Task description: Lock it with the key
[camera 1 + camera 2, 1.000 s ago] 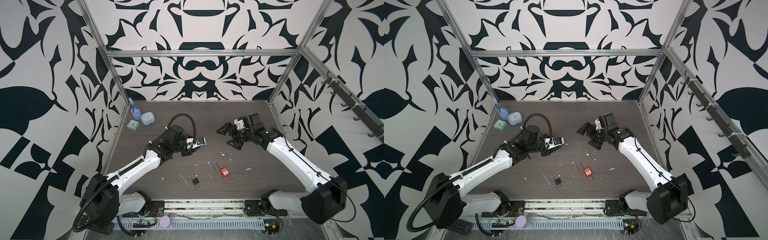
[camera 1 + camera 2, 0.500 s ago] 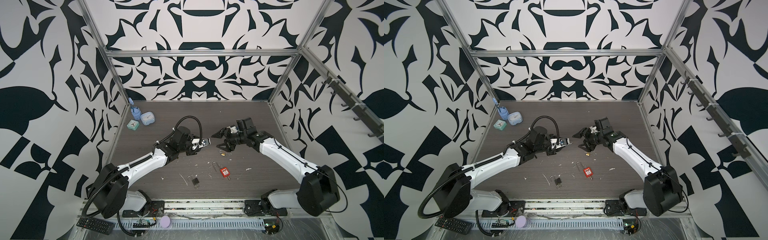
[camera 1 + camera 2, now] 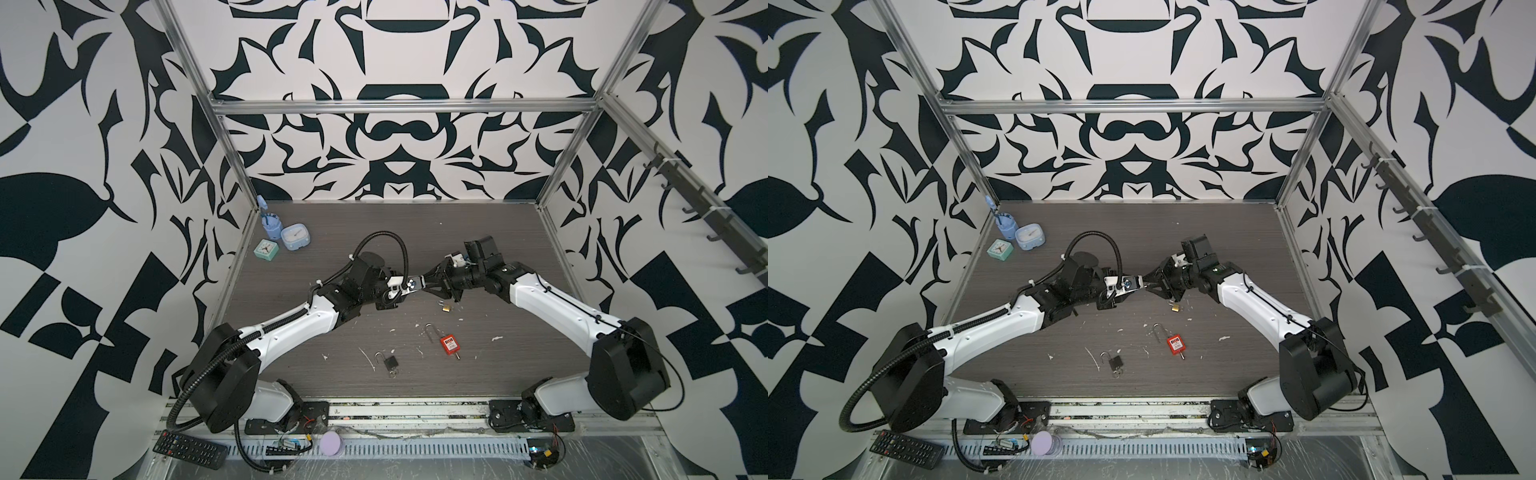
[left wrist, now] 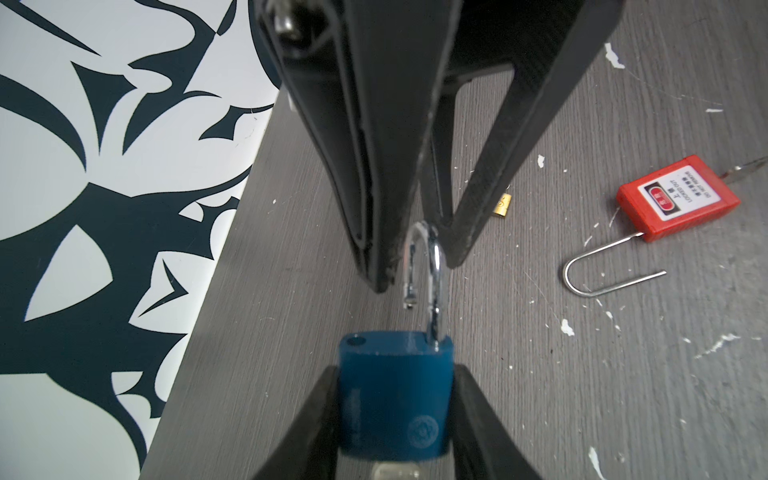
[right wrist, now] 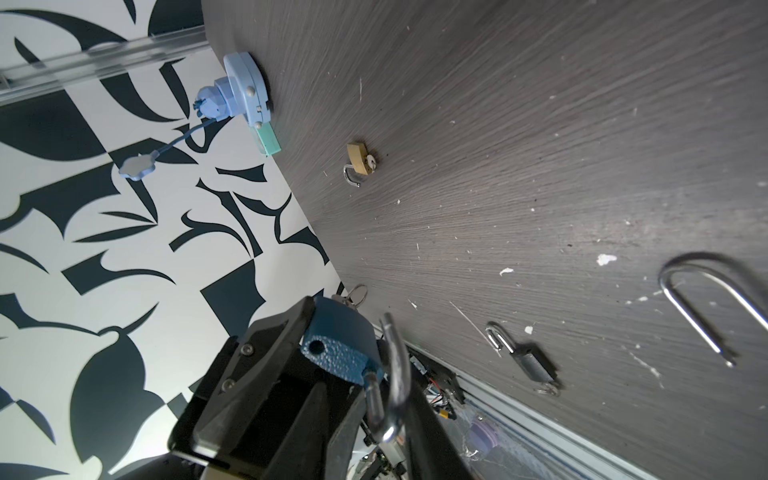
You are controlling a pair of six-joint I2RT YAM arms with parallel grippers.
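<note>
A blue padlock (image 3: 411, 285) (image 3: 1128, 283) hangs above the middle of the table, between both arms. My left gripper (image 4: 395, 370) is shut on its body (image 4: 395, 395). The silver shackle (image 4: 432, 266) is swung open, its free end out of its hole. My right gripper (image 5: 386, 419) is closing around the shackle (image 5: 395, 374), one finger on each side. A key (image 4: 395, 471) sits in the base of the padlock, blurred in the left wrist view. Its ring (image 5: 357, 295) shows behind the body in the right wrist view.
On the table lie a red padlock (image 3: 449, 344), a black padlock (image 3: 390, 363) and a small brass padlock (image 3: 446, 308), all with open shackles. Two small clocks (image 3: 294, 237) (image 3: 266, 249) and a blue holder (image 3: 270, 224) stand at the back left corner.
My left arm has carried the blue padlock to the right. My right gripper has come in from the right and is closing from wide open onto the shackle.
</note>
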